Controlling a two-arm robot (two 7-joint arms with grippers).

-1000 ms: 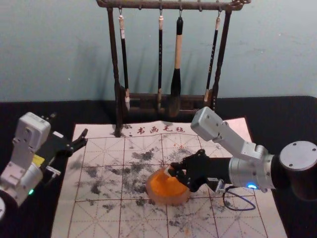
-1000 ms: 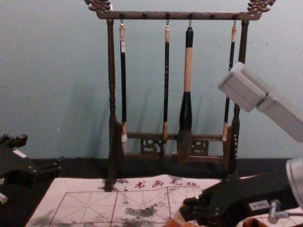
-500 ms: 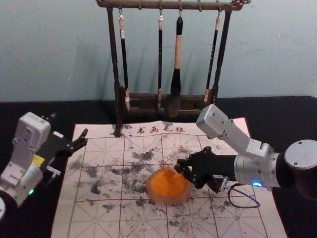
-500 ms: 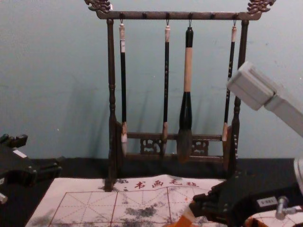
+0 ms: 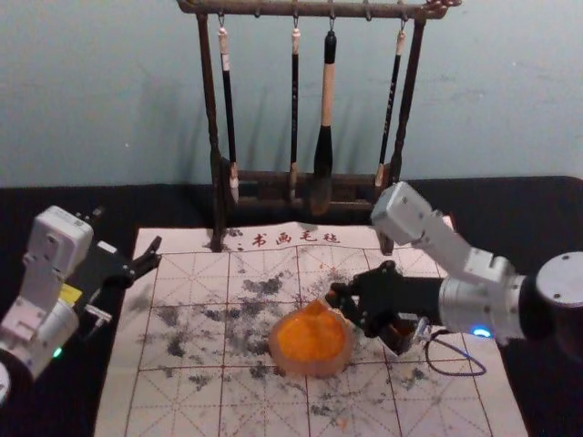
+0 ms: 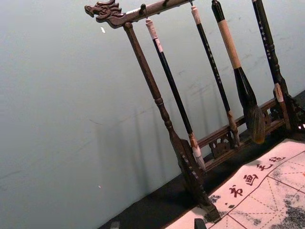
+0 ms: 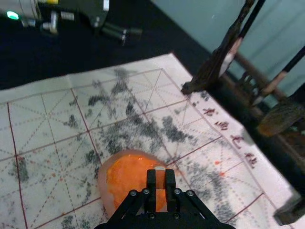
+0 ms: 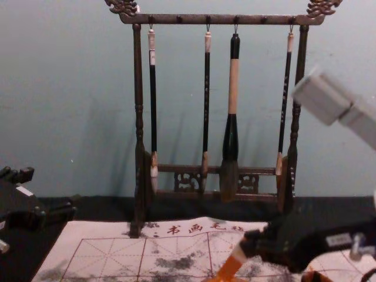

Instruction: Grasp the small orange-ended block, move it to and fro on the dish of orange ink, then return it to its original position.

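Head view: the right gripper (image 5: 335, 298) reaches in from the right, its tips close by the far right side of a round dish (image 5: 319, 370) of orange ink (image 5: 308, 340). Right wrist view: its jaws are closed on the small orange-ended block (image 7: 160, 180), one finger pressed to either side, with the dish beyond. Chest view: the block leans, its pale upper part at the jaws and its orange end slanting down and leftward to the ink; whether the end touches the ink cannot be told. Under the right gripper lies a brown object (image 5: 398, 338), partly hidden, and a thin cable (image 5: 462, 372) loops below the forearm.

The left gripper (image 5: 128, 228) is parked over the left side of the desk (image 5: 528, 205), beside the mat; its jaws stand wide apart with nothing between them.

The dish rests near the middle of a pale calligraphy mat (image 5: 114, 401), ruled with a red grid, blotched with dark ink stains and flecked with orange. Red-brown characters (image 5: 296, 238) run along the mat's far edge. At the far side stands a dark carved wooden rack (image 5: 273, 9), from which hang a thick brush (image 5: 328, 91) and three slender brushes (image 5: 294, 109), two left of it and one right. Behind is a pale blue-green wall (image 5: 91, 91).
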